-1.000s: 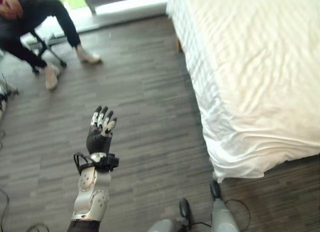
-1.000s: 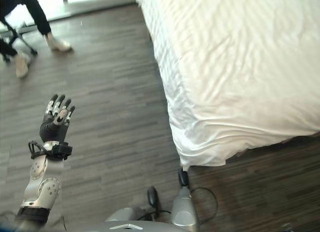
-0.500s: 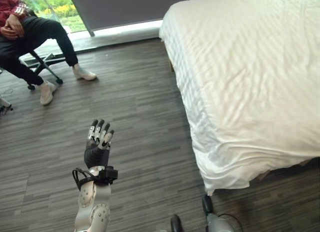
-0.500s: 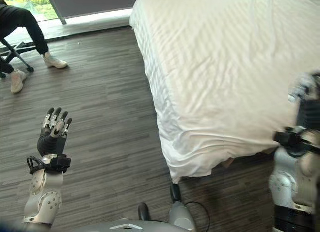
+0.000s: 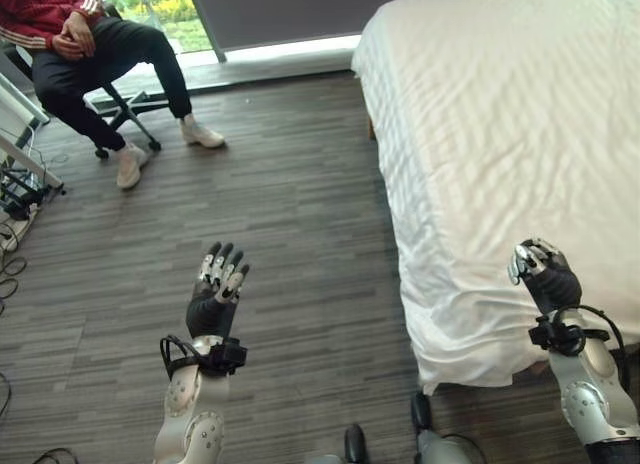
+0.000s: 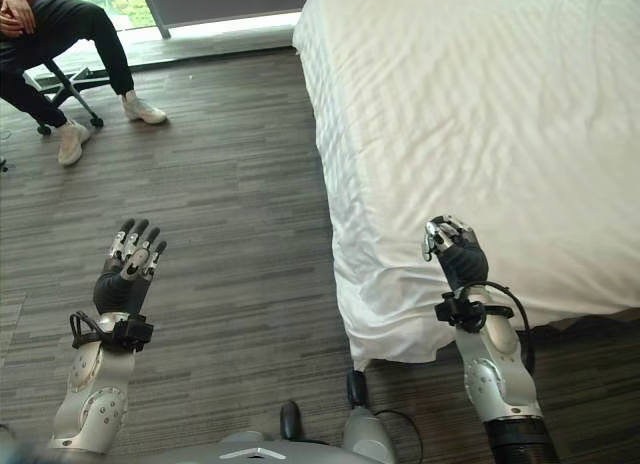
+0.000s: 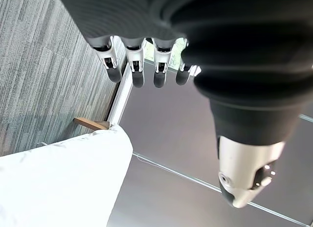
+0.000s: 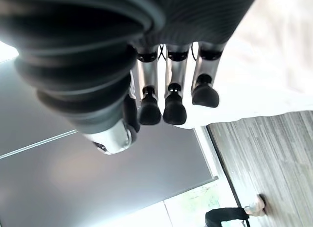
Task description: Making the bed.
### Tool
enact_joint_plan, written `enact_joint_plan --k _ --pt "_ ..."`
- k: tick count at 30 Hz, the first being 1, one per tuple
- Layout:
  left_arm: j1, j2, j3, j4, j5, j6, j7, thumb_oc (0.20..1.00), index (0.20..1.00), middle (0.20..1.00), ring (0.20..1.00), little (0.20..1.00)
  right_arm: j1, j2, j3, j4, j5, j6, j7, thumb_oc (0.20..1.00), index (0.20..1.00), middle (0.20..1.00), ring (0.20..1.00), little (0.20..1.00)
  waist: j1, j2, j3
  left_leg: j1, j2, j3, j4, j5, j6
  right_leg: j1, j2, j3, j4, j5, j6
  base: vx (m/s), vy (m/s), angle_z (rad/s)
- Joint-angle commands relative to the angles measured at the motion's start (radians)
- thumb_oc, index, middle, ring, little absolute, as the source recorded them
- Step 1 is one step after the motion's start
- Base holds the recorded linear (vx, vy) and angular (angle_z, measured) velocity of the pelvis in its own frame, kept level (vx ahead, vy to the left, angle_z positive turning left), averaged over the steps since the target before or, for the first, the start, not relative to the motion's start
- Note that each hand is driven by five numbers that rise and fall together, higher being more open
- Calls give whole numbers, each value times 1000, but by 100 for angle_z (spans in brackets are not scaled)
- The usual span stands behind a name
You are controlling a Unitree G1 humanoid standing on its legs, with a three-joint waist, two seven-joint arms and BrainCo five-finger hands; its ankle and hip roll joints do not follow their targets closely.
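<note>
The bed (image 5: 520, 114), under a rumpled white sheet (image 6: 480, 104), stands on the wood floor (image 5: 290, 224). The left robot hand (image 5: 217, 289) is raised over the floor well clear of the bed's side, fingers straight and spread, holding nothing. The right robot hand (image 6: 453, 252) hangs above the bed's near edge, fingers loosely bent; it seems not to touch the sheet. A person (image 5: 90, 44) sits on a chair (image 5: 120, 109) across the floor to the left of the bed.

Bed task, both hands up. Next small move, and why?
Probably lower the right hand onto the sheet at the near corner. It hangs above that wrinkled corner holding nothing, while the left hand is open over the floor, apart from the bed.
</note>
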Motion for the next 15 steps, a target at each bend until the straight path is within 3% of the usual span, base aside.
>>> enact_joint_plan --k 1,9,15 --pt "-47 8 34 -13 1 -46 5 1000 1000 1000 1000 1000 -24 22 -55 -72 -47 -64 -14 200 200 200 200 200 10 -8 -26 -1 -22 -54 44 -65 -31 9 48 17 13 -37 -21 0 0 0" --pt "-52 -5 54 -6 19 -57 24 1000 1000 1000 1000 1000 46 82 -102 -121 -116 -88 -46 200 200 200 200 200 -6 -15 -45 14 -16 -50 50 -75 -31 28 53 18 13 -43 -20 1 -2 2" --pt "-49 -3 80 -11 25 -64 26 1000 1000 1000 1000 1000 89 82 -182 -132 -160 -95 -81 200 200 200 200 200 -21 -34 -53 47 -7 -4 95 -122 -18 60 61 52 13 -35 -2 -41 65 -17"
